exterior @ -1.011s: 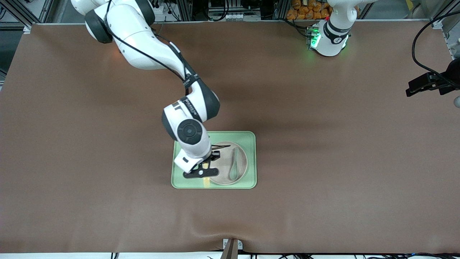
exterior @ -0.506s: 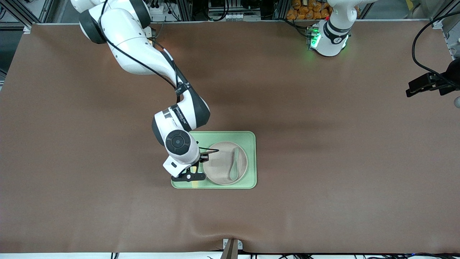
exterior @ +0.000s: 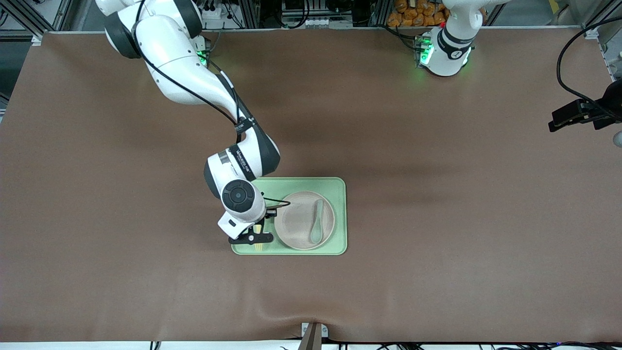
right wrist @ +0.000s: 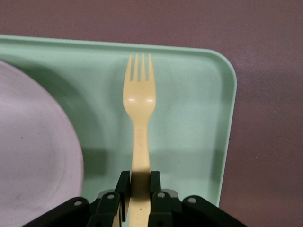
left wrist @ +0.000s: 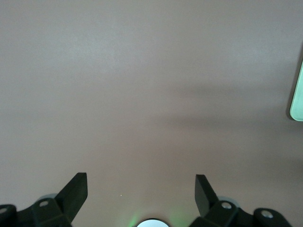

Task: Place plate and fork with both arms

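The pale-yellow fork (right wrist: 138,104) is held by its handle in my right gripper (right wrist: 140,182), which is shut on it. It hangs low over the bare strip of the light-green tray (right wrist: 189,118), beside the beige plate (right wrist: 33,156). In the front view the right gripper (exterior: 256,234) is over the tray's (exterior: 340,194) end toward the right arm. The fork's tines (exterior: 259,247) point toward the front camera, and the plate (exterior: 296,226) lies on the tray. My left gripper (left wrist: 140,178) is open and empty over bare table and shows at the right edge of the front view.
A teal-green spoon (exterior: 317,223) lies on the plate. A corner of the tray (left wrist: 298,101) shows in the left wrist view. The left arm's base (exterior: 444,48) stands at the table's top edge. My black left gripper (exterior: 583,112) overhangs the left arm's end.
My right gripper has carried the fork from over the plate's edge toward the right arm's end of the tray, to the bare strip beside the plate. The left arm has not moved.
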Robot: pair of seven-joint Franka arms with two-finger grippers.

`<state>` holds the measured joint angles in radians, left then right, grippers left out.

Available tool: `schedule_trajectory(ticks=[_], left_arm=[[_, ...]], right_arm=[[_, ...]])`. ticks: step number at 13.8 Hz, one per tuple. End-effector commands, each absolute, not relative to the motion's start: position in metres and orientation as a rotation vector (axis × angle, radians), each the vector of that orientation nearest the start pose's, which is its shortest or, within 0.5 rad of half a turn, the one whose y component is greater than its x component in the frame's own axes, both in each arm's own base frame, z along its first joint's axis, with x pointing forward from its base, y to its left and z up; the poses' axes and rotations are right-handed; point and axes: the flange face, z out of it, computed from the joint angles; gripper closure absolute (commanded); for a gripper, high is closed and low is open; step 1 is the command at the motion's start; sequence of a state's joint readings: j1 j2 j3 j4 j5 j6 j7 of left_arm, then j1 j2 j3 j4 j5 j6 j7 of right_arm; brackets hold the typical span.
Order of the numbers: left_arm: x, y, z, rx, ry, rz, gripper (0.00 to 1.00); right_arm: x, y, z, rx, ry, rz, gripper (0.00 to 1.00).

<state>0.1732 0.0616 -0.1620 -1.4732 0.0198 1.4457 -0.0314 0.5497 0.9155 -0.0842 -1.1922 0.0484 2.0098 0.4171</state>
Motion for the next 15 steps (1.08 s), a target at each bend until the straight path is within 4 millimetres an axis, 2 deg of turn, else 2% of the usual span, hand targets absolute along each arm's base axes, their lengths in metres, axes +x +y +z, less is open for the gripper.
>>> schedule_trajectory(ticks=[1, 3, 4, 5, 6, 9, 12, 14, 15], left_arm=[[0.562, 0.013, 0.627, -3.131, -0.043, 0.128, 0.0], [0.562, 0.013, 0.626, -3.131, -0.043, 0.131, 0.0], [0.562, 0.013, 0.627, -3.131, -0.043, 0.126, 0.0], [0.562, 0.014, 0.626, -3.13, -0.043, 0.131, 0.0], [0.562, 0.013, 0.626, -3.131, -0.043, 0.131, 0.0], [0.562, 0.014, 0.625, -3.131, -0.045, 0.133, 0.0], [0.562, 0.014, 0.626, -3.131, -0.045, 0.131, 0.0], [0.562, 0.015, 0.625, -3.131, -0.045, 0.133, 0.0], [0.562, 0.015, 0.626, -3.131, -0.045, 0.131, 0.0]], right_arm=[[0.644, 0.339, 0.218, -3.196, -0.111, 0.111, 0.91], [0.642, 0.336, 0.212, -3.195, -0.105, 0.108, 0.87], [0.642, 0.336, 0.212, -3.196, -0.105, 0.11, 0.72], [0.643, 0.334, 0.213, -3.195, -0.099, 0.114, 0.29], [0.644, 0.336, 0.217, -3.194, -0.101, 0.112, 0.02], [0.648, 0.334, 0.25, -3.181, -0.086, 0.108, 0.0], [0.676, 0.29, 0.32, -3.131, 0.02, -0.018, 0.0], [0.686, 0.261, 0.352, -3.107, 0.086, -0.064, 0.0], [0.693, 0.241, 0.368, -3.097, 0.131, -0.095, 0.0]])
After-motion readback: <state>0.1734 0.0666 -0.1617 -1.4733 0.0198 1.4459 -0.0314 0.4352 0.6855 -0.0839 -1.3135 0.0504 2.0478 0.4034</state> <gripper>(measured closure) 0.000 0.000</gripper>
